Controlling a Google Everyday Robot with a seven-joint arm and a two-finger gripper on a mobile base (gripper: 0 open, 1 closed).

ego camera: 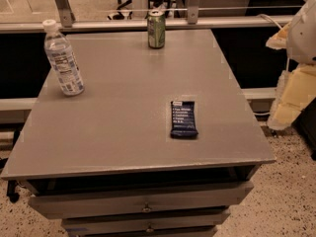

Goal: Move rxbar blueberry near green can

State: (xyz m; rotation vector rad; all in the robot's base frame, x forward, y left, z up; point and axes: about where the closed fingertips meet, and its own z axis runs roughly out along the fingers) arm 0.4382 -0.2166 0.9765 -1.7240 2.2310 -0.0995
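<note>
Gripper (290,100) noted at the right margin of the view, beyond the table's right edge and off the surface; it is wide apart. Grey flat-topped table (123,132) with drawers is seen below. Clear plastic water bottle (62,58) with white cap is stood at the left. Slim silver-topped green can (156,29) is stood at the far edge, centre. Flat navy-blue rxbar blueberry (183,119), white-lettered, is laid right of centre, leftward of the gripper, long axis running near-to-far, well apart from the green can. A leftward reach is judged necessary first.
</note>
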